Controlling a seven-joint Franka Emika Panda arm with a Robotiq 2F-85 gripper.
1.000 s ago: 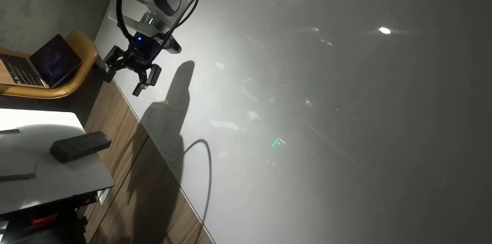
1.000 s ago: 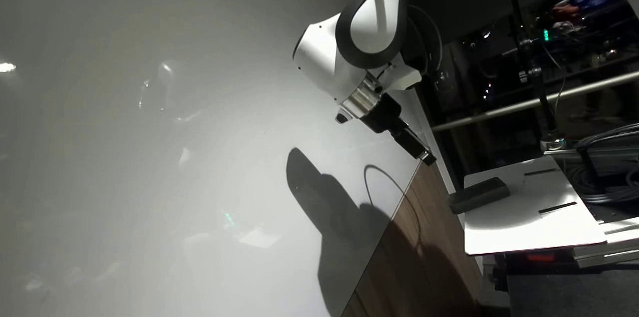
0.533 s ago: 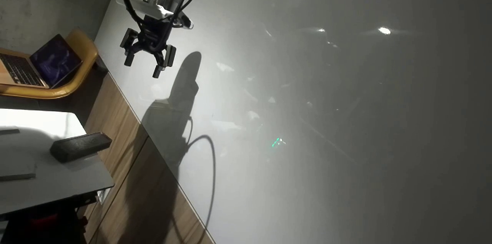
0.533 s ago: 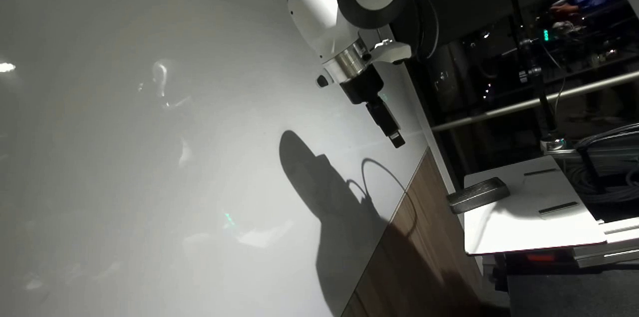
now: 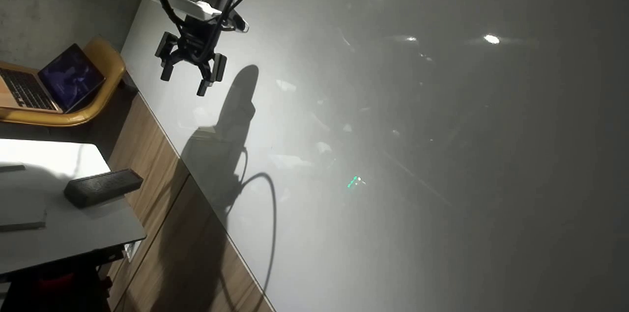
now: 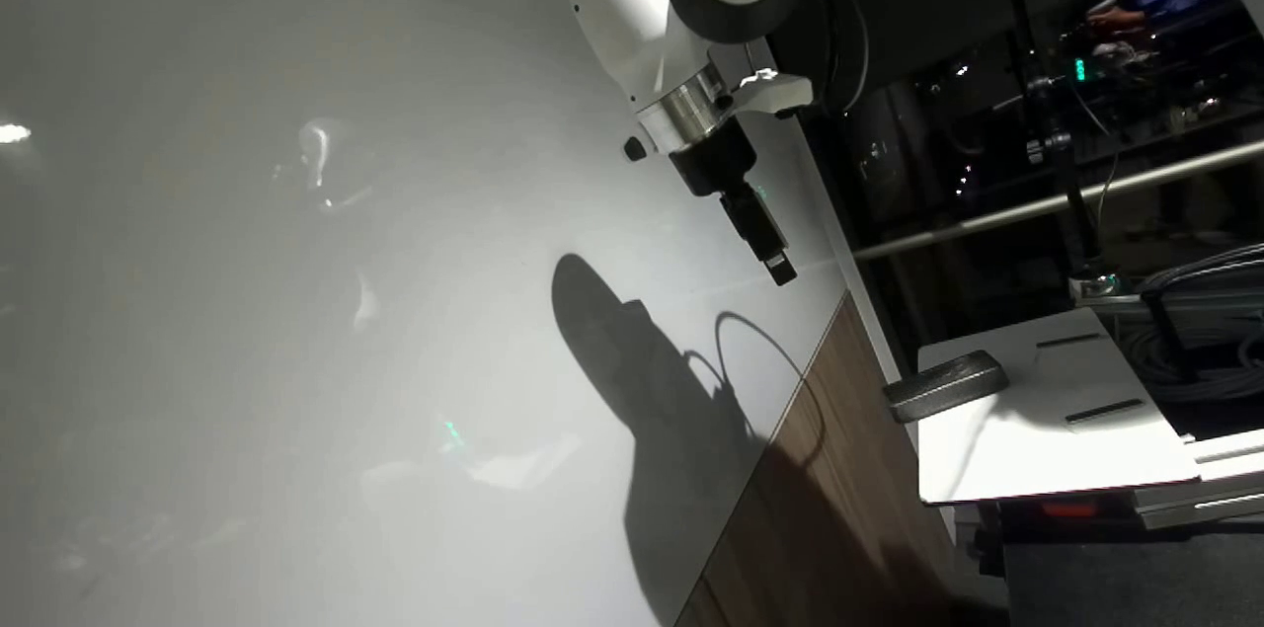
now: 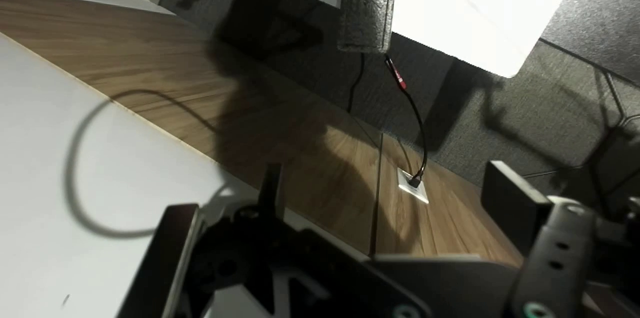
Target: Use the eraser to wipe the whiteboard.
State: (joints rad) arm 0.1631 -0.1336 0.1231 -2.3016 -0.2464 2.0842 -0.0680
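The pincer (image 5: 184, 83) hangs spread (eraser (image 5: 104, 187) overhanging the tabletop (image 5: 88, 228)).

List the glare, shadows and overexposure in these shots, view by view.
Both exterior views: bright glare spots on the whiteboard, a large dark shadow spilling onto the wood panelling; wrist view: part of the tabletop burnt out to white, the eraser alongside showing texture.

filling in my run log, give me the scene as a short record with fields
gripper: open, holding nothing
eraser: lying on the white tabletop, one end past its edge
whiteboard: shadow across part of it; short dark mark visible in the wrist view
laptop: open, on a yellow chair
task stage: eraser not yet picked up
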